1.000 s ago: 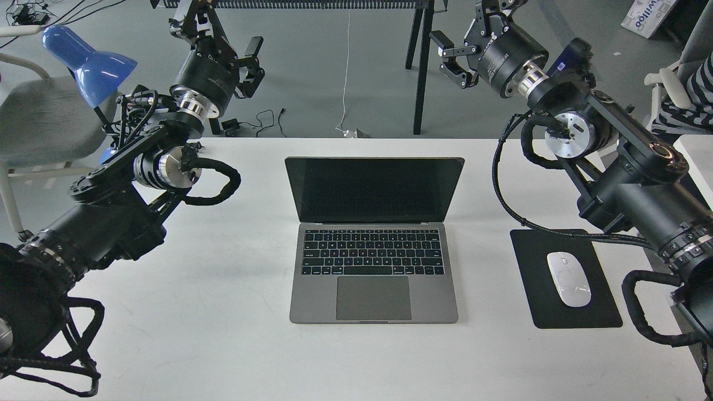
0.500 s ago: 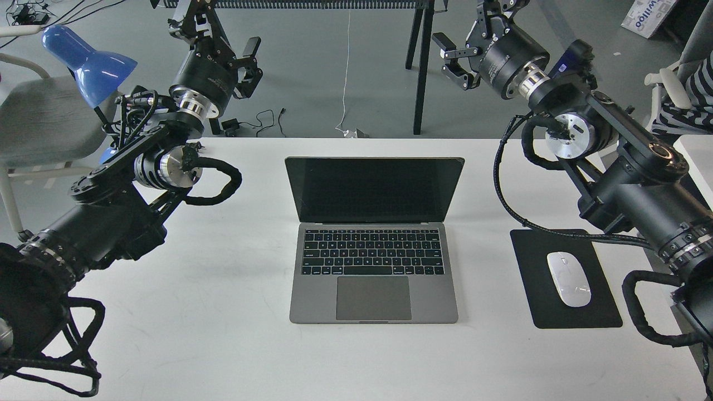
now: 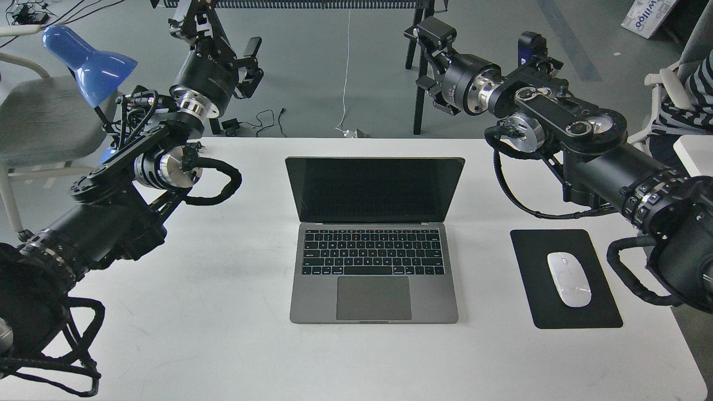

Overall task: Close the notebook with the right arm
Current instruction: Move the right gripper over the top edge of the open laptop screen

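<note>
The notebook (image 3: 374, 239) is a space-grey laptop lying open in the middle of the white table (image 3: 223, 334), its dark screen upright and facing me. My right arm, with the blue module near its wrist, reaches in from the right. Its gripper (image 3: 426, 61) hangs open and empty beyond the table's far edge, behind and above the screen's top right corner, apart from the lid. My left gripper (image 3: 223, 36) is raised at the far left, open and empty, well away from the notebook.
A black mouse pad (image 3: 563, 278) with a white mouse (image 3: 568, 278) lies right of the notebook, under my right arm. A blue desk lamp (image 3: 86, 58) and a chair stand at the far left. Black table legs (image 3: 422, 72) stand behind my right gripper.
My right arm has swung left and lower, keeping its gripper in the space behind the screen's top right corner. The left arm and the notebook have not moved.
</note>
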